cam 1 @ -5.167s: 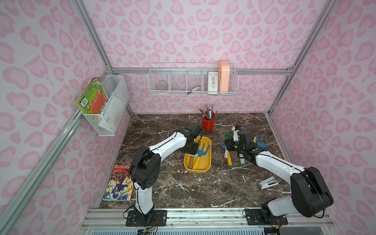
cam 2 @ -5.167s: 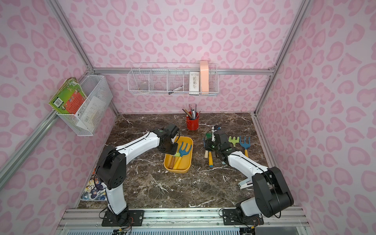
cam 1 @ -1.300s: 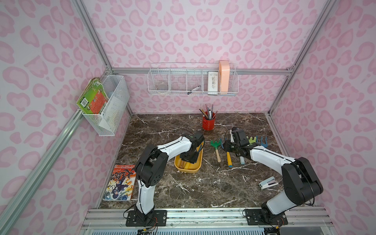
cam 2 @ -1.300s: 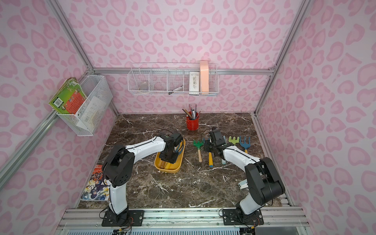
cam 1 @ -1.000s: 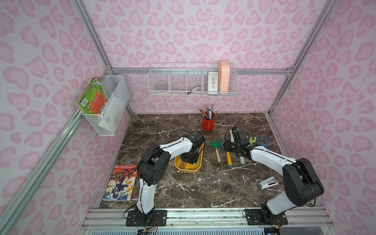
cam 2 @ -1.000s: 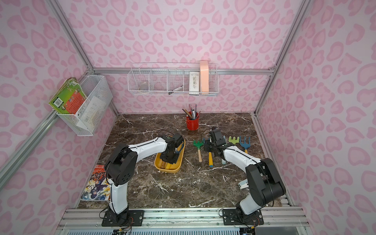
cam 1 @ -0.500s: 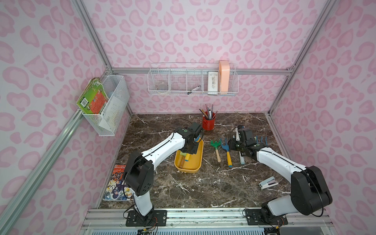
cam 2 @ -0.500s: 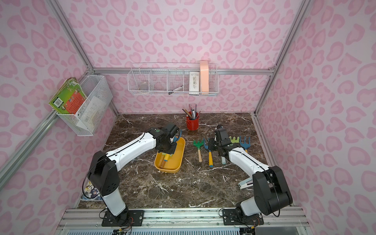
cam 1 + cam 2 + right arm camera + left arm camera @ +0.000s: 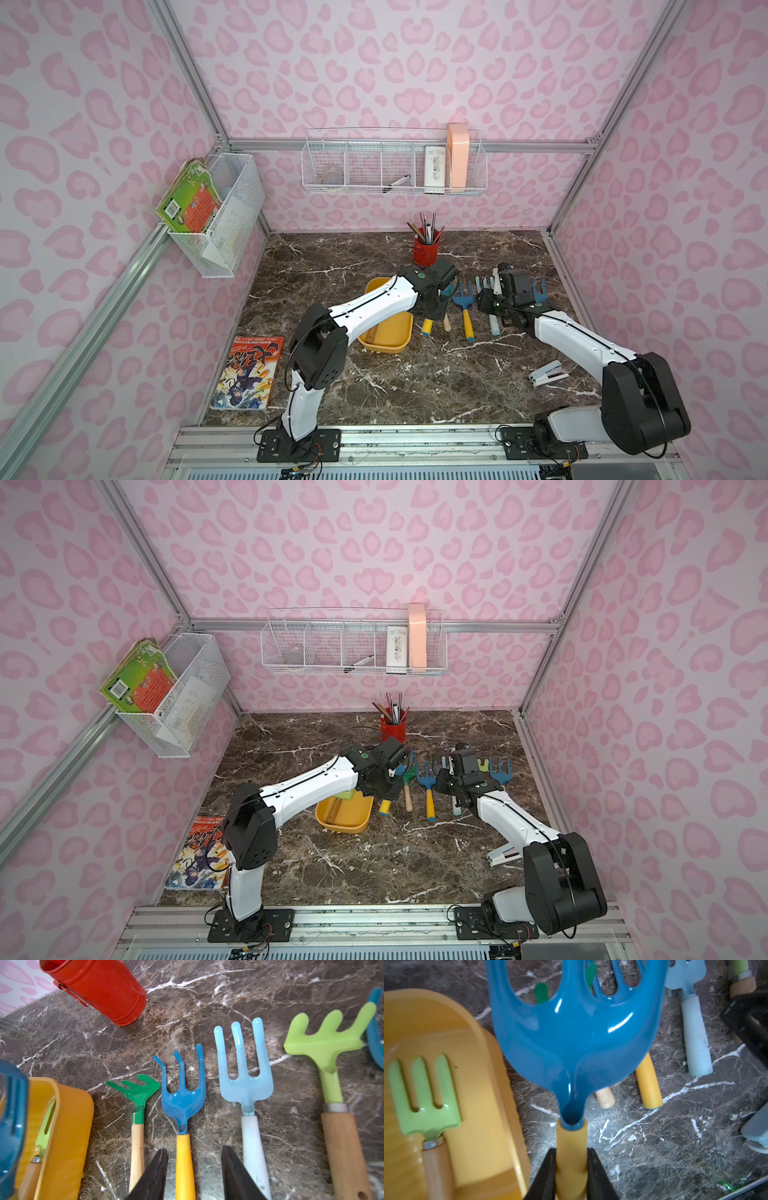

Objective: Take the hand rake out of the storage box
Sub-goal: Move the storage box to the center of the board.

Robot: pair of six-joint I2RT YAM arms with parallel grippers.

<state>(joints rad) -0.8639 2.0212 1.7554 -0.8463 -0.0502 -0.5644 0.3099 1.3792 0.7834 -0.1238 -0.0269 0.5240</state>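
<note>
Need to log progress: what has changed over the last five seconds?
The left claw, shut on the blue hand rake by its handle, has lifted it out of the storage box and carried it over the table. A dark green rake now lies beside the box, which slid slightly toward the left arm's side. Unchanged: the light green fork remains in the box; the right claw still hovers over the laid-out tools.

Seven garden implements (image 9: 182, 1101), one storage box (image 9: 386, 338); one red cup (image 9: 425, 253), two wire baskets (image 9: 392, 174); one stapler (image 9: 547, 372), one comic book (image 9: 247, 374)
</note>
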